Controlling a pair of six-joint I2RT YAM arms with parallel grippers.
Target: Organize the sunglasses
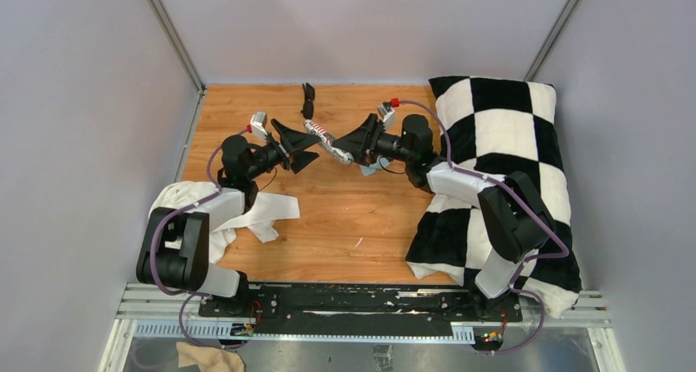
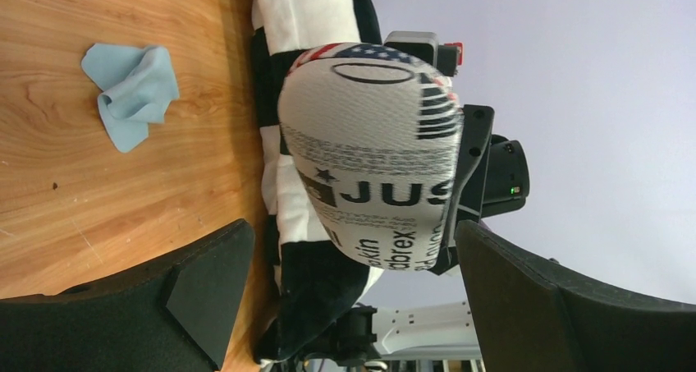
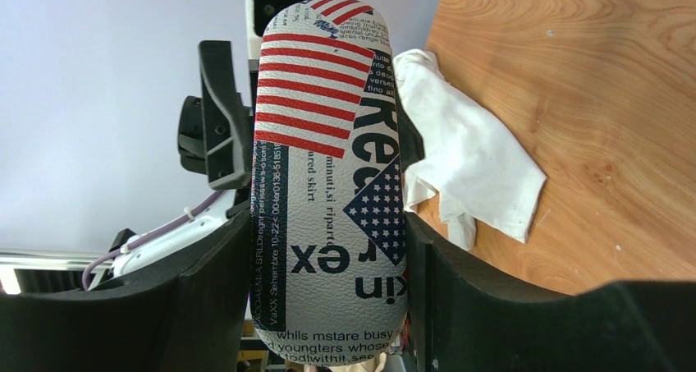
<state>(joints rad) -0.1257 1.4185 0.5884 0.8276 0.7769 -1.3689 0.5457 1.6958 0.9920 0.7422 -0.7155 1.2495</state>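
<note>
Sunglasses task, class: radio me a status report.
Left gripper open by case. Right gripper shut on case. Sunglasses untouched at far table edge. Nothing blocking them.

Pale grey walls [image 1: 82,101] are seen on all sides, with metal corner posts [image 1: 170,31] at upper left and upper right. The centre is filled by an evenly lit wooden tabletop [image 1: 345,216]. An aluminium rail [image 1: 328,332] is fixed along the bottom.

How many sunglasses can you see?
1. The sunglasses lie folded near the far edge of the table, just beyond the case held in the right gripper. That case is closed, so another pair could be hidden inside.
</note>
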